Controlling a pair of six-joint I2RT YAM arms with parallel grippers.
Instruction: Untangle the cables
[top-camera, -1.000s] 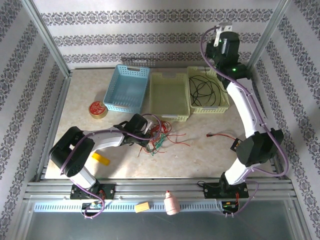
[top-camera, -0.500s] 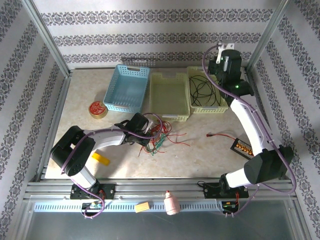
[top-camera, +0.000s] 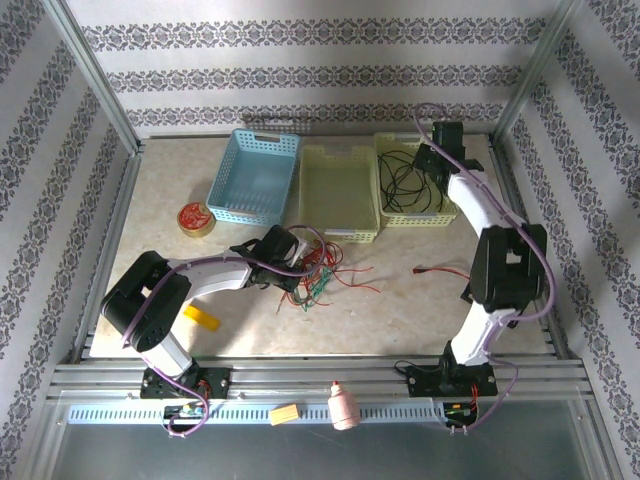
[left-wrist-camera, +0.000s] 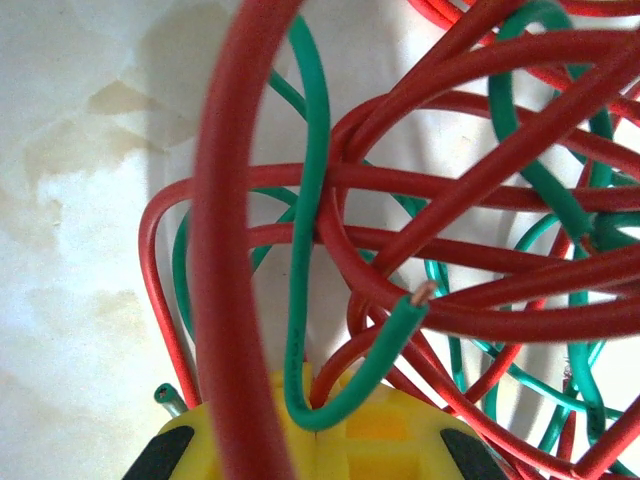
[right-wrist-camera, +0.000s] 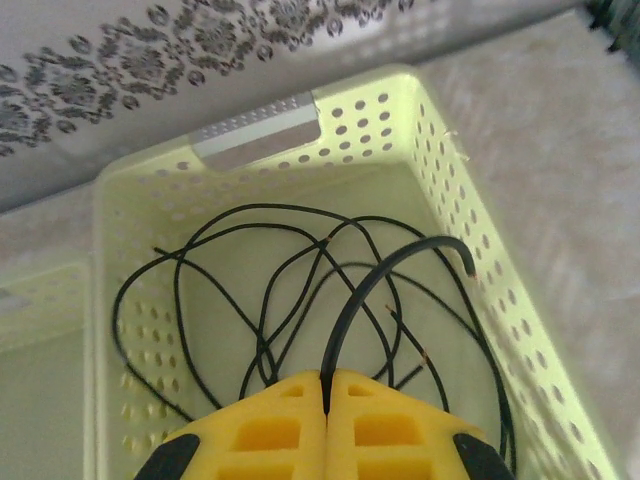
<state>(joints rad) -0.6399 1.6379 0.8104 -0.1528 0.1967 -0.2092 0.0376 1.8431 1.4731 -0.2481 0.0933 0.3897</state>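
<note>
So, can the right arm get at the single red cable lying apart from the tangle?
Probably not yet: the right arm has its jaws shut on a black cable over the yellow basket. The red cable itself lies uncovered.

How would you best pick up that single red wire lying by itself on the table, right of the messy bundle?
Probably by its straight middle stretch, from directly above, with the jaws set across it. The red wire lies flat on the table, apart from the tangle, so nothing can slip beneath it and no neighbouring wire gets pinched.
</note>
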